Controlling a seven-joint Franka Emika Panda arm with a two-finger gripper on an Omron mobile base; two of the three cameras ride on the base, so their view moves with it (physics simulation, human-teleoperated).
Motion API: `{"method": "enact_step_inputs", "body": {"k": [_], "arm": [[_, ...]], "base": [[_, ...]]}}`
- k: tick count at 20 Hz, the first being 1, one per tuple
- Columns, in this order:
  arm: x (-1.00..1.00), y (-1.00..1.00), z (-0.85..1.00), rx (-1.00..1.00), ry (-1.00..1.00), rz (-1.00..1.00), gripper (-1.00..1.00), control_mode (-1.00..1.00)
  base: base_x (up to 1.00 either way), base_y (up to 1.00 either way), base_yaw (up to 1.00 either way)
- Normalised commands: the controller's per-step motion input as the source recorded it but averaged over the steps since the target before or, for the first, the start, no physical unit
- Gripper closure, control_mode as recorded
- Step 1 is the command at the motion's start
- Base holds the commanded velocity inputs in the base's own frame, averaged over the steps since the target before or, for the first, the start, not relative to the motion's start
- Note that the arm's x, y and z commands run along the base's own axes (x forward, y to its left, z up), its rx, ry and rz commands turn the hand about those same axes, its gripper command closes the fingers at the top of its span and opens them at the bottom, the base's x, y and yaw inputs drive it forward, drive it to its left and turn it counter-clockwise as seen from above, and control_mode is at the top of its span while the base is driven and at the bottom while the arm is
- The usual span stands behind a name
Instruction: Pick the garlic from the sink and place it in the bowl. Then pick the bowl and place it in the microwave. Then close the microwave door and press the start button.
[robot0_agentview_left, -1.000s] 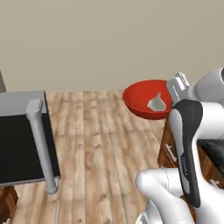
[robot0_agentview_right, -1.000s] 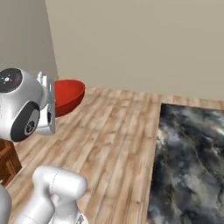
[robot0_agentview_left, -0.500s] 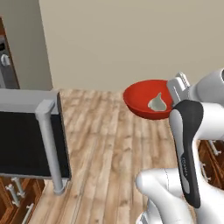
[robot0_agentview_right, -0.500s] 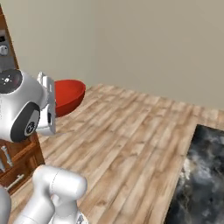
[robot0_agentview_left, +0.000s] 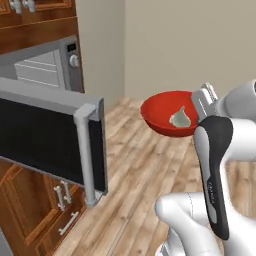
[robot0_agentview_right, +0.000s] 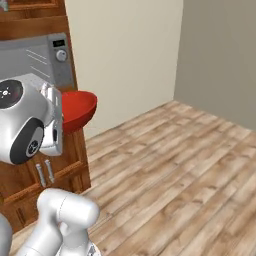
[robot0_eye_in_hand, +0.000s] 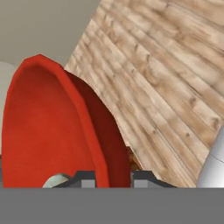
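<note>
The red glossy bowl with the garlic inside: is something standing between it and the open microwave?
Nothing visible blocks it. The red glossy bowl, carried in the air with the pale garlic bulb inside, has open space toward the silver-grey microwave; the black-windowed door hangs open beside that path.

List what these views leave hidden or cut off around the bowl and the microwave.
- Microwave interior: left base view, mostly hidden behind the open microwave door.
- Garlic: hand view, cut off at the bottom edge.
- Bowl: right base view, inside only partly visible; near side hidden by the arm.
</note>
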Motion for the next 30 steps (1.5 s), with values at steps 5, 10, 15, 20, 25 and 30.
{"method": "enact_step_inputs", "body": {"k": [5, 10, 15, 20, 25, 30], "arm": [[0.00, 0.00, 0.00, 0.00, 0.00, 0.00, 1.00, 1.00], [0.00, 0.00, 0.00, 0.00, 0.00, 0.00, 1.00, 1.00], [0.00, 0.00, 0.00, 0.00, 0.00, 0.00, 1.00, 1.00], [0.00, 0.00, 0.00, 0.00, 0.00, 0.00, 1.00, 1.00], [0.00, 0.00, 0.00, 0.00, 0.00, 0.00, 1.00, 1.00], [0.00, 0.00, 0.00, 0.00, 0.00, 0.00, 1.00, 1.00]], "base": [[0.80, -0.07, 0.51], [0.29, 0.00, 0.53], [0.42, -0.01, 0.52], [0.74, -0.14, 0.47], [0.60, -0.40, 0.41], [0.42, -0.32, 0.33]]}}
